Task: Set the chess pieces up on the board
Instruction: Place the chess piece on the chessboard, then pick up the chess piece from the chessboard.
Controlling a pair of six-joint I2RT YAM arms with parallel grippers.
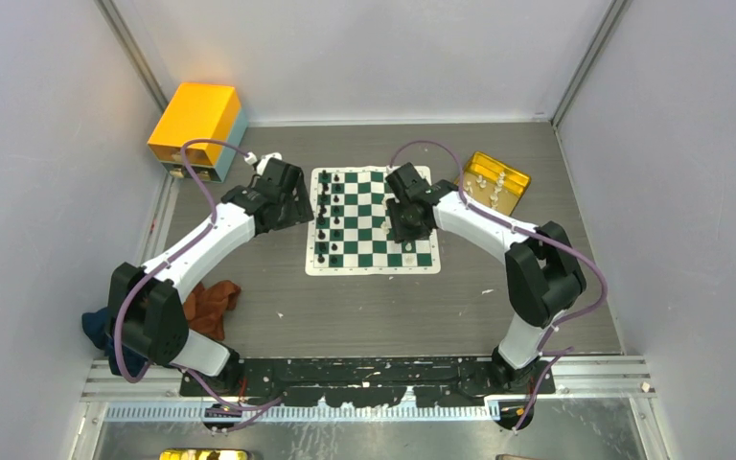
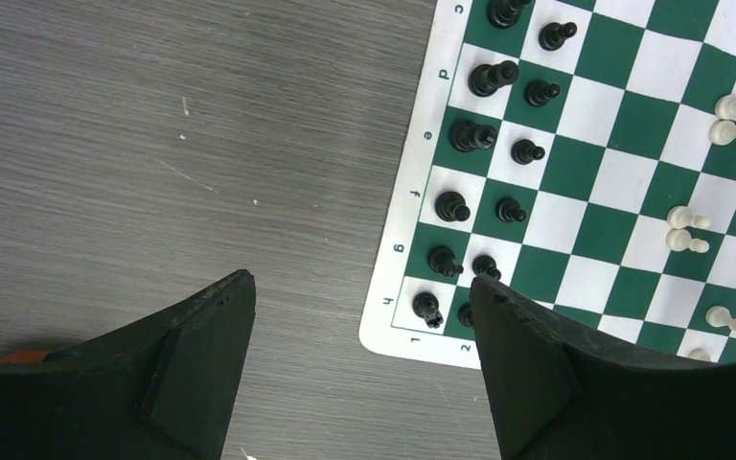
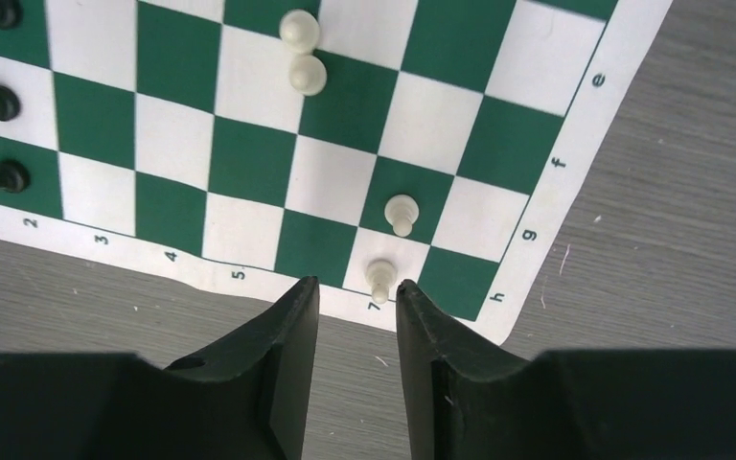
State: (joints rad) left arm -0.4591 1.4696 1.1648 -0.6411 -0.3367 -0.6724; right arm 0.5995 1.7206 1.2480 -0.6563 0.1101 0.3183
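The green and white board lies mid-table. Black chess pieces stand in two columns along its left side, also in the left wrist view. My left gripper hovers over bare table beside the board's left edge, its jaws wide open and empty. My right gripper is over the board's near right part. Its jaws are a little apart and empty. A cream-white pawn stands just beyond its fingertips, another one square farther. Four more white pawns stand up the board.
A translucent yellow tray with several white pieces sits right of the board. An orange-yellow box stands at the back left. A rust-brown cloth and a blue cloth lie by the left arm's base.
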